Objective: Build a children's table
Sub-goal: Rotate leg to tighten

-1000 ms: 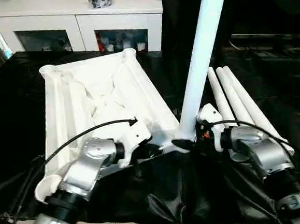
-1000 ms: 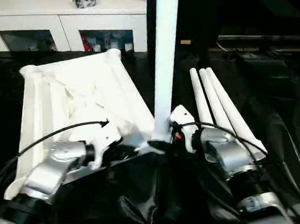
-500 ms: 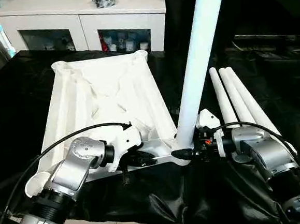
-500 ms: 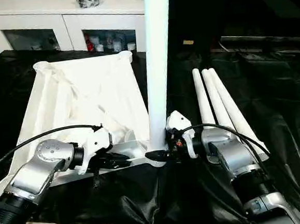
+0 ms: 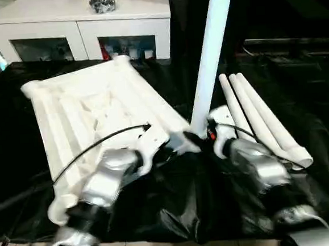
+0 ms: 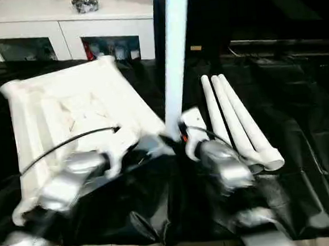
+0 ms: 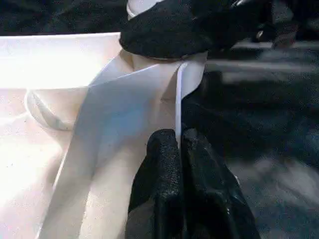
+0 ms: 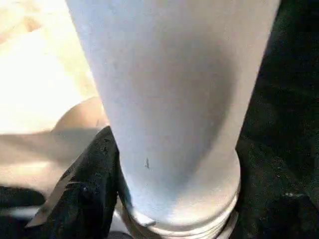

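Currently, standing leg (image 5: 212, 56): axis near vertical, foot in tabletop's (image 5: 89, 106) near corner socket.
Right gripper (image 5: 195, 136): nearer arm; fingers clasped round leg base.
Left gripper (image 7: 179, 149): pinched shut on thin rim beside socket.
Look: all-white tabletop, ribbed underside up, on black cover (image 5: 177, 207).
Spare legs (image 5: 255, 116): three, flat, right of gripper.

My left gripper (image 7: 179, 144) is pinched shut on the thin rim of the tabletop (image 5: 88, 100) at its near right corner, both black fingers pressed together. My right gripper (image 5: 195, 136) clasps the base of the upright leg (image 5: 211, 45) at that same corner, one finger (image 8: 87, 191) against its side. Both silver forearms angle inward toward that corner.
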You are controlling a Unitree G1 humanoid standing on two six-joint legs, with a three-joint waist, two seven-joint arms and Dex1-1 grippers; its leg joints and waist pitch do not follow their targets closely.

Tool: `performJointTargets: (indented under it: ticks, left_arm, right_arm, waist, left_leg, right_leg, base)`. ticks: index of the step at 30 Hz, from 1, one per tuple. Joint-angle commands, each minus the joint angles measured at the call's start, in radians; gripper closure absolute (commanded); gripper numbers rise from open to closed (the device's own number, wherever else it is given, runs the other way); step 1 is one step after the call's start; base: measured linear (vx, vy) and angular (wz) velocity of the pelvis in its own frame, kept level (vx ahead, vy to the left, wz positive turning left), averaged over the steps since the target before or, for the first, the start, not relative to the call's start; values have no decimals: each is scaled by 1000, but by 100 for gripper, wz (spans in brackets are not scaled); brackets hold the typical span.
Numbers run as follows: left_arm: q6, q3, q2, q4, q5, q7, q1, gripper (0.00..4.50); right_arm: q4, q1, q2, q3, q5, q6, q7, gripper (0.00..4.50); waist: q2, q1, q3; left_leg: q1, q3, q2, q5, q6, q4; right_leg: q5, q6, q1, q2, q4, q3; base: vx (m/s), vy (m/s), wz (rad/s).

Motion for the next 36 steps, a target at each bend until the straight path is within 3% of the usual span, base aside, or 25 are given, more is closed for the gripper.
performJointTargets:
  ticks: [1,4,5,6,11,12,13,14,27,31,32,36]
  left_arm:
    - [-28,-2,-67,-9,-32,40,-44,450]
    - [-29,-10,-73,-11,-29,27,-47,450]
    - [-30,-14,-68,-18,-29,16,-43,450]
    - [-34,-18,-59,-27,-30,0,-36,450]
    - [-55,-31,-24,-54,-42,-64,-11,450]
    - [-63,-34,-10,-65,-49,-87,-2,450]
    - [-63,-35,4,-78,-58,-112,6,450]
    - [-63,-36,11,-83,-62,-124,9,450]
    - [-79,-65,173,-138,-109,-391,39,450]
    - [-79,-77,213,-140,-124,-464,36,450]
    - [-79,-79,220,-138,-124,-476,35,450]
    - [-82,-81,236,-131,-127,-496,32,450]
  right_arm:
    - [47,-10,66,42,1,8,-1,176]
    - [73,-27,77,37,-1,-25,13,176]
    - [73,-29,74,32,6,-25,29,120]
    - [72,-30,66,27,6,-29,45,106]
    - [51,-14,11,61,-30,-62,98,69]
    - [34,-6,-11,64,-21,-56,138,69]
    - [16,3,-31,67,-15,-56,170,69]
    - [9,6,-40,68,-11,-55,188,69]
    - [-183,92,-249,178,39,-9,667,69]
    - [-236,107,-287,200,62,19,766,69]
    - [-247,111,-291,206,64,29,784,103]
    - [-268,121,-292,219,59,38,792,121]
  waist:
    - [-3,-1,-60]
    - [-2,3,-63]
    - [-2,4,-65]
    - [-3,5,-64]
    - [-4,5,-62]
    - [-4,4,-60]
    - [3,5,-61]
    - [-2,5,-61]
    - [0,24,-63]
    - [1,30,-61]
    - [1,29,-60]
    - [1,28,-60]
  left_leg:
    - [26,-34,57,-293,-25,-80]
    - [23,-31,57,-254,-5,-77]
    - [21,-31,58,-237,2,-76]
    - [20,-30,57,-227,11,-76]
    - [20,-31,58,-247,12,-77]
    - [21,-31,59,-254,13,-78]
    - [22,-32,59,-256,12,-78]
    - [20,-32,60,-257,14,-78]
    - [22,-27,63,-195,55,-72]
    - [23,-27,65,-221,48,-74]
    - [24,-27,66,-232,40,-76]
    - [24,-29,65,-249,21,-79]
  right_leg:
    - [-267,-189,18,-74,-88,43]
    - [-195,-198,23,-73,-82,42]
    - [-167,-205,25,-74,-78,42]
    - [-150,-209,27,-73,-77,41]
    - [-200,-205,29,-75,-81,40]
    - [-208,-204,26,-74,-83,41]
    - [-210,-203,27,-75,-83,41]
    - [-201,-203,29,-74,-82,41]
    - [-98,-243,31,-69,-70,38]
    - [-147,-240,30,-70,-72,38]
    - [-162,-239,28,-70,-73,38]
    - [-191,-234,27,-73,-75,40]
  base:
    - [0,0,0]
    - [0,0,0]
    - [0,0,0]
    - [0,0,0]
    - [0,0,0]
    - [0,0,0]
    - [0,0,0]
    - [0,0,0]
    - [0,0,0]
    - [0,0,0]
    - [0,0,0]
    - [0,0,0]
